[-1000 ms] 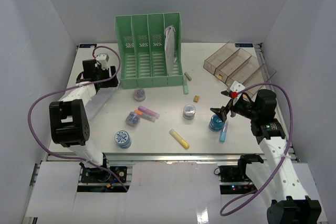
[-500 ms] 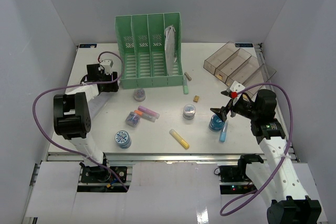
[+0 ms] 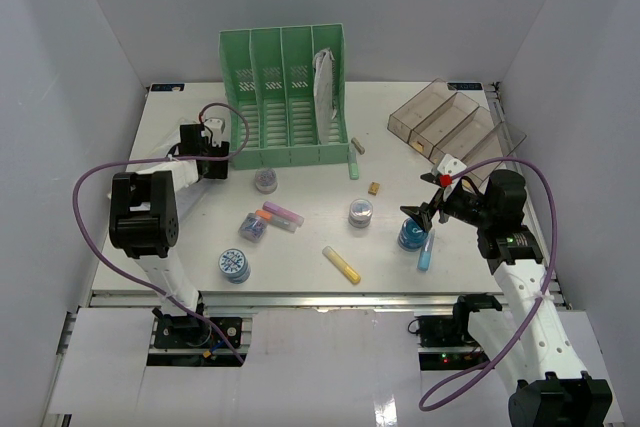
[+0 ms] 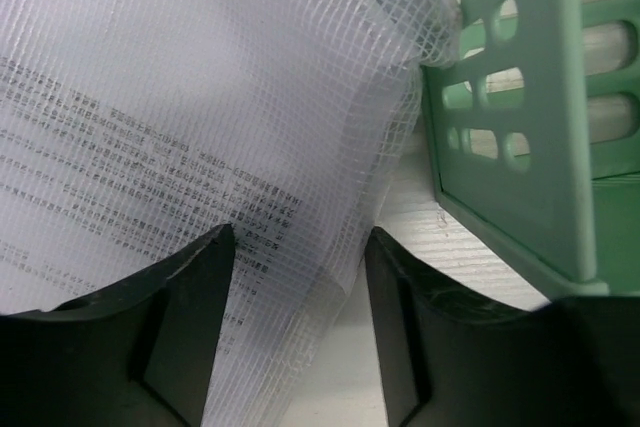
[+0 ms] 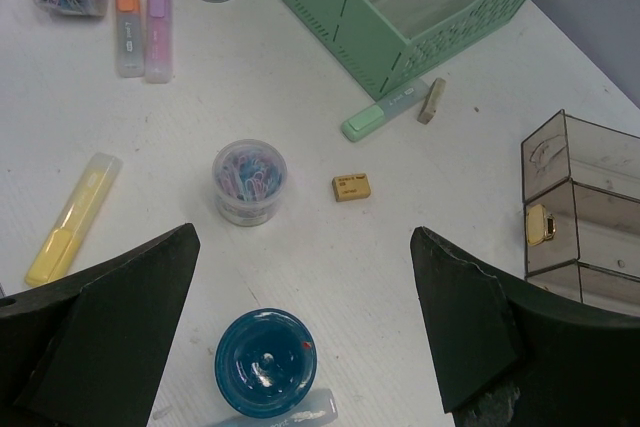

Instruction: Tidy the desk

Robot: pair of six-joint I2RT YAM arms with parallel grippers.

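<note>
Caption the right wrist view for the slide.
Right end effector open over a blue tub, with a clip jar, eraser and yellow highlighter scattered on the desk.

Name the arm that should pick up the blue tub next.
Right. The right pincer hangs open well above the blue tub. The left pincer is across the desk, with the edge of the mesh document pouch between its jaws, beside the green rack.
</note>
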